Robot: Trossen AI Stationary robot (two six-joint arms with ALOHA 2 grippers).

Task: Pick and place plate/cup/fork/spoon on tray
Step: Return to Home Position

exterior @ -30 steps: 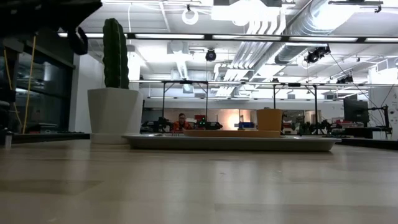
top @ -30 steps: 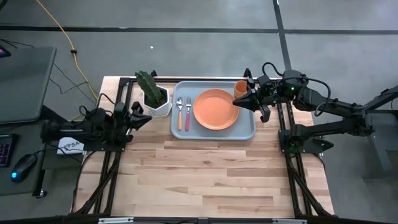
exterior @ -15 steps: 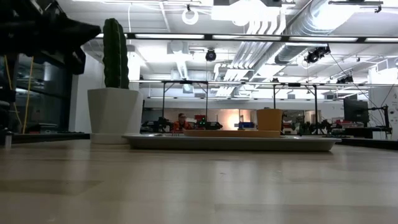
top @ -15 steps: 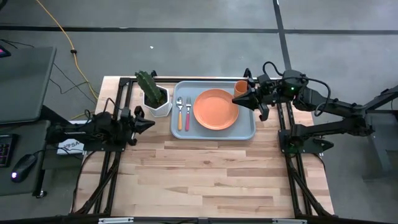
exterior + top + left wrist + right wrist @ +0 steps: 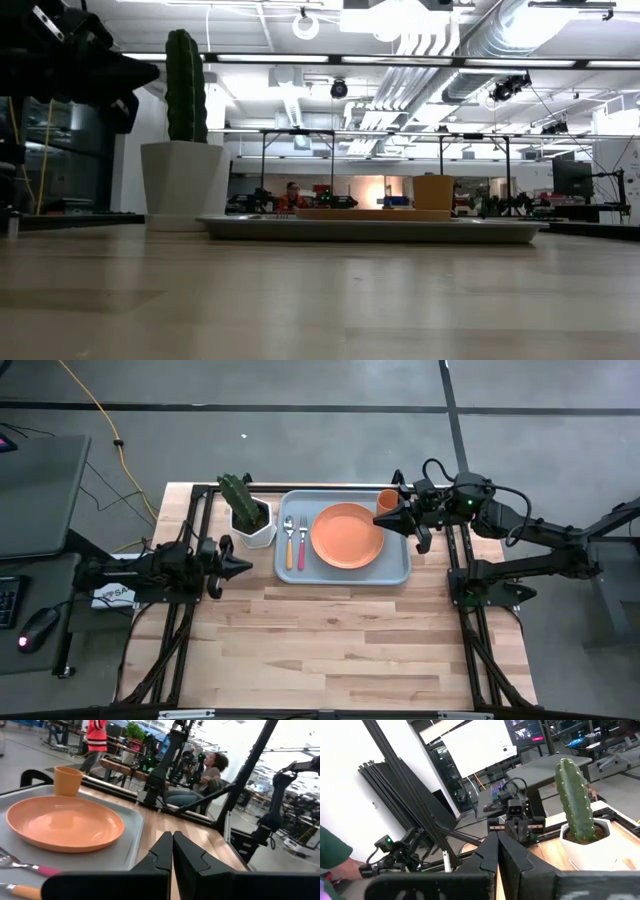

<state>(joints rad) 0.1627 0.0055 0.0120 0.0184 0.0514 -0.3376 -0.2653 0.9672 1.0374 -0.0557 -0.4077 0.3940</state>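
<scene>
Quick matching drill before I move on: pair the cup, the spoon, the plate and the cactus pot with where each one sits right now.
Things:
1. cup
2. spoon
3. plate
4. cactus pot

Places:
A. middle of the tray
B. on the table, off the tray's left end
C. far right corner of the tray, by the right gripper
D. left end of the tray, beside the fork

Pairs: 1-C, 2-D, 3-A, 4-B
</scene>
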